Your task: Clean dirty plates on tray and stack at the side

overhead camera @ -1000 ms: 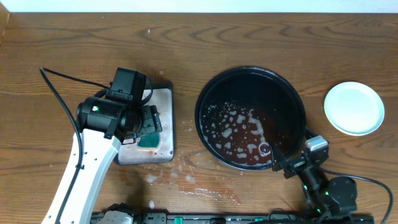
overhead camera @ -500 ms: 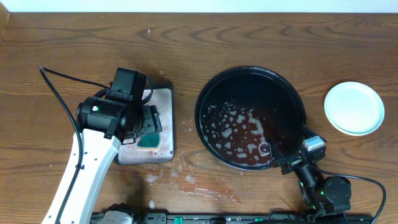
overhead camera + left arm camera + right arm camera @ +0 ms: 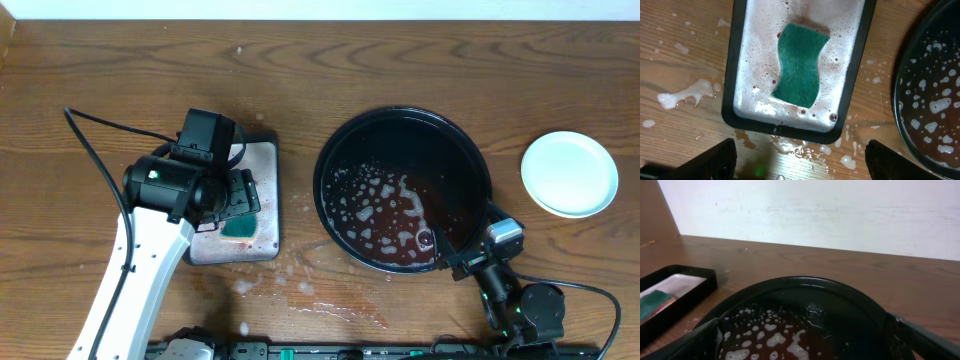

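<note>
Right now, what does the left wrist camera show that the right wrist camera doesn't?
Only the left wrist view shows the suds spilled on the wooden table, and the whole green sponge from above, lying in the silver tray. Only the right wrist view shows the white wall and the far rim of the black tray. Both share part of the black tray with foam in it, the silver tray and at least some of the sponge.

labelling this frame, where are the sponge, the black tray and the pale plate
sponge (image 3: pixel 800 65), left wrist view, middle of its green face
black tray (image 3: pixel 404 110), overhead view, far rim
pale plate (image 3: pixel 569 173), overhead view, its centre
</note>
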Tool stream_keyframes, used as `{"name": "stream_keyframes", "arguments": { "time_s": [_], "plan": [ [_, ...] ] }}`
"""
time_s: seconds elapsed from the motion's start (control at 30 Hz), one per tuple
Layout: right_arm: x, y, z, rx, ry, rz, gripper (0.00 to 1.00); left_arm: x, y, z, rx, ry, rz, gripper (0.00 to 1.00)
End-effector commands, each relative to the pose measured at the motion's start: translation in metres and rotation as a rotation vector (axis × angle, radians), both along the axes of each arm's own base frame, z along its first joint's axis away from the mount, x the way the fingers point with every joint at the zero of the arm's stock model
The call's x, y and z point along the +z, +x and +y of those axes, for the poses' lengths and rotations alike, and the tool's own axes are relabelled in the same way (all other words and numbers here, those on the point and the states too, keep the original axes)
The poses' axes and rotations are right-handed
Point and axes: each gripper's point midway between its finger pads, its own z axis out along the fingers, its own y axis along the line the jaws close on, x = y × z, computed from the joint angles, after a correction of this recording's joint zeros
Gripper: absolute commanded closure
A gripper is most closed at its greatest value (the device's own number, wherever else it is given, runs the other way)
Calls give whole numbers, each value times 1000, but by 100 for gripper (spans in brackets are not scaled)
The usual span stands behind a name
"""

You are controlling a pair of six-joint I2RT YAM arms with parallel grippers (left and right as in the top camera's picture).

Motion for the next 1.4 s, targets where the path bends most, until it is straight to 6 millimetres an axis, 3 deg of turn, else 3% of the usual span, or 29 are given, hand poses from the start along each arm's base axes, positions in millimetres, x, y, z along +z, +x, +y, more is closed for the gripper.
{"name": "stream_keyframes", "arguments": {
  "time_s": [0.0, 0.27, 0.5, 0.73, 0.9, 1.17, 1.37],
  "plan": [
    [-1, 0, 1, 3, -10, -6, 1, 9, -4, 10, -1, 41, -57, 17],
    [-1, 0, 1, 3, -10, -6, 1, 37, 40, 17, 63, -21, -585, 17],
    [-1, 0, 1, 3, -10, -6, 1, 35, 23, 35, 128, -86, -917, 17],
    [-1, 0, 1, 3, -10, -6, 1, 16, -11, 56, 193, -89, -1071, 17],
    [-1, 0, 1, 3, -10, -6, 1, 0, -21, 61, 211, -91, -1149, 17],
    [-1, 0, 1, 3, -10, -6, 1, -44, -5, 58, 218, -118, -1158, 17],
    [-1, 0, 1, 3, -10, -6, 1, -42, -4, 58, 217, -121, -1169, 17]
  ]
}}
